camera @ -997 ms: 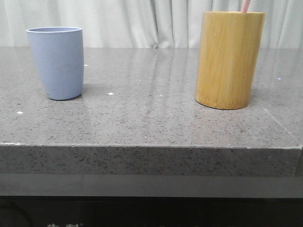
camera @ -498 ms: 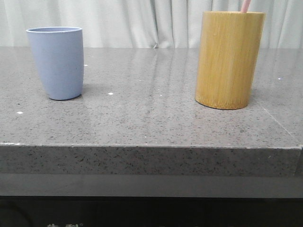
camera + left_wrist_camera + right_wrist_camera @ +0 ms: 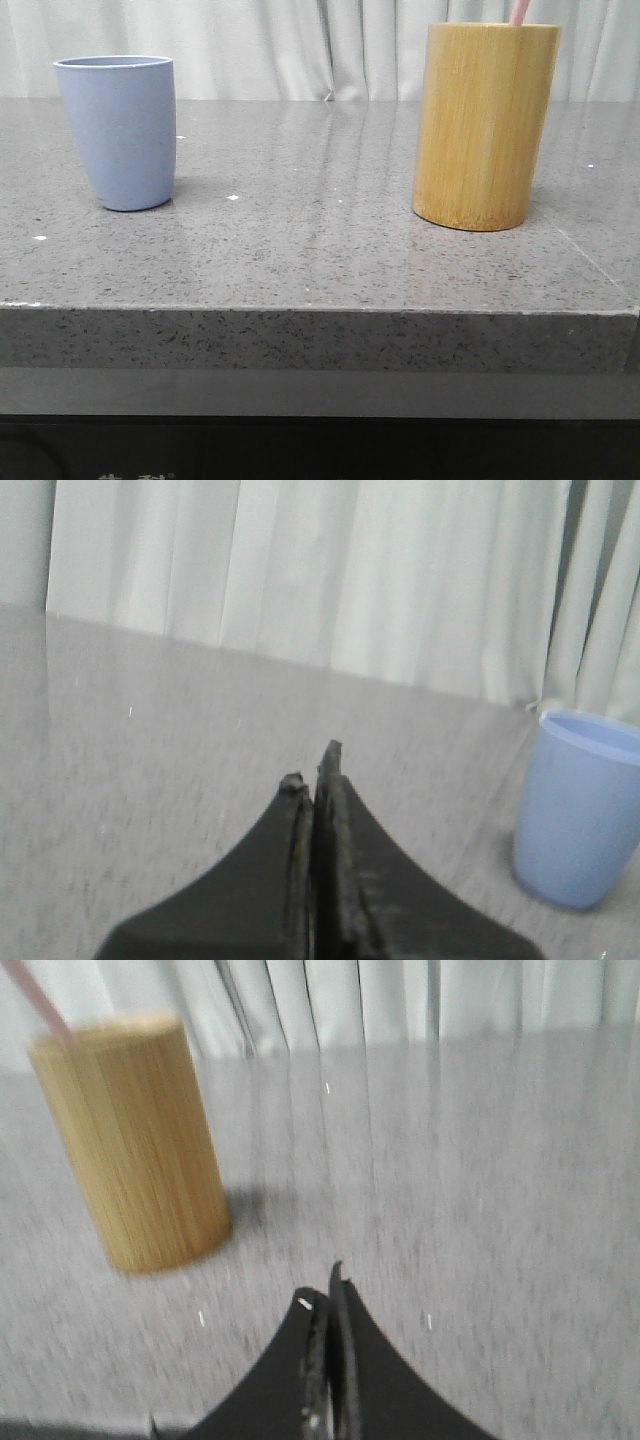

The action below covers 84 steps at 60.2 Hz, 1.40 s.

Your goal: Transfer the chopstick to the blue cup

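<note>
The blue cup [image 3: 120,130] stands upright on the left of the grey stone table; it also shows in the left wrist view [image 3: 582,815]. A pale pink chopstick [image 3: 519,11] pokes out of the tan bamboo holder [image 3: 484,125] on the right, and its tip [image 3: 38,1000] rises from the holder [image 3: 135,1140] in the right wrist view. My left gripper [image 3: 312,780] is shut with nothing in it, low over the table and apart from the blue cup. Over bare table, apart from the holder, my right gripper [image 3: 327,1290] is shut and holds nothing.
The table's front edge [image 3: 320,312] runs across the front view. White curtains [image 3: 300,45] hang behind the table. Open stone surface lies between the cup and the holder.
</note>
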### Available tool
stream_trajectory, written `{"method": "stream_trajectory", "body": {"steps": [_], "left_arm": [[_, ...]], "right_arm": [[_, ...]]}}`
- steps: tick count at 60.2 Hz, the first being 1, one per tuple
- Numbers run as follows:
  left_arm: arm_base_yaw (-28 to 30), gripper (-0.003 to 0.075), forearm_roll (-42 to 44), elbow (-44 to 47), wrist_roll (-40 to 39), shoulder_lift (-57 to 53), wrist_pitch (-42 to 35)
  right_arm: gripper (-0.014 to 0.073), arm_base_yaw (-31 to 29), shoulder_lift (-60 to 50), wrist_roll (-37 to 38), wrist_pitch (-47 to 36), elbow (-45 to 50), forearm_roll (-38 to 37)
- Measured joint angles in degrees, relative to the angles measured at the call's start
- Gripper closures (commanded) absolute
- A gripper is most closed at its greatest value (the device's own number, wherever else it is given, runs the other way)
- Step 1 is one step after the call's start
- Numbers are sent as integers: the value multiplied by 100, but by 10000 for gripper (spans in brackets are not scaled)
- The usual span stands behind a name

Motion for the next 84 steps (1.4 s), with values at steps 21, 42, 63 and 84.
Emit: {"method": "stream_trajectory", "body": {"steps": [21, 42, 63, 84], "left_arm": [[0, 739, 689, -2315, 0, 1431, 1404], [0, 611, 817, -2642, 0, 2898, 1481], [0, 113, 817, -2642, 0, 2898, 1331], [0, 113, 525, -2924, 0, 3095, 1255]], "right_arm": [[670, 0, 1372, 0, 634, -2218, 17], [608, 0, 2951, 0, 828, -3009, -9], [-55, 0, 2962, 0, 828, -3021, -17], [-41, 0, 2962, 0, 842, -3021, -17]]}}
